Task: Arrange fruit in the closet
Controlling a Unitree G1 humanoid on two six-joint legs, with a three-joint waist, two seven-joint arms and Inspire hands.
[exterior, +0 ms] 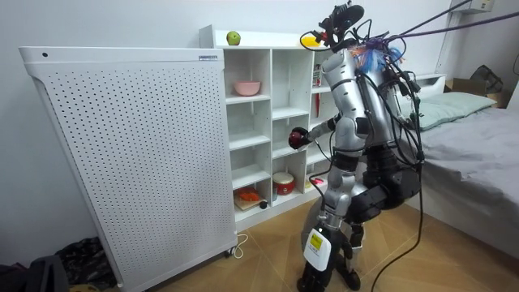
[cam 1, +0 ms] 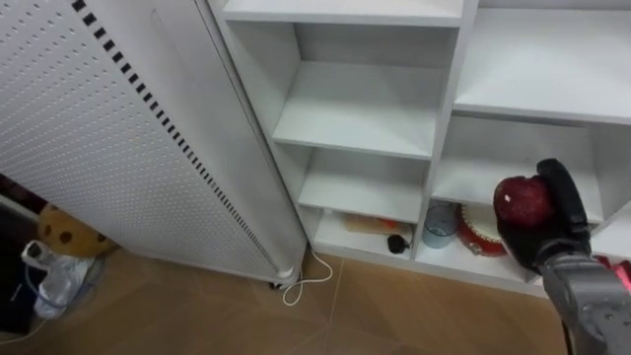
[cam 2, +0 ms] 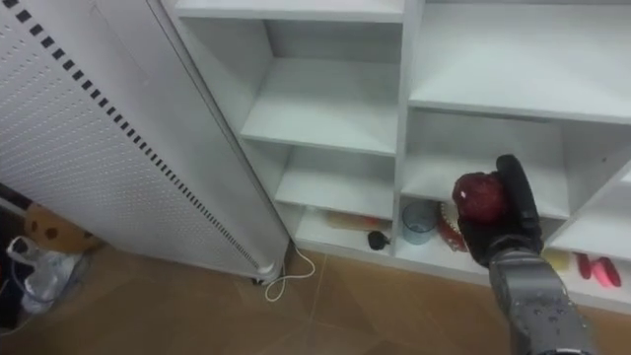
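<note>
- Fruit point(cam 1: 521, 200) location?
- In our right hand point(cam 1: 554, 237), fingers curled round it, held up before the closet point(cam 1: 449, 99).
- Which way to the target?
- Bare shelf point(cam 1: 473, 182) lies just beyond the fruit, slightly left. We judge a straight forward reach does it.

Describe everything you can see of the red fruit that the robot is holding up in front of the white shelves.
The red fruit is roundish and dark red, with a slightly mottled, glossy skin and a pale highlight near the top. It looks whole. The black fingers of the right hand are curled round its right side and underside, leaving its left face bare. It is held in the air in front of the white shelf unit, resting on no shelf.
</note>
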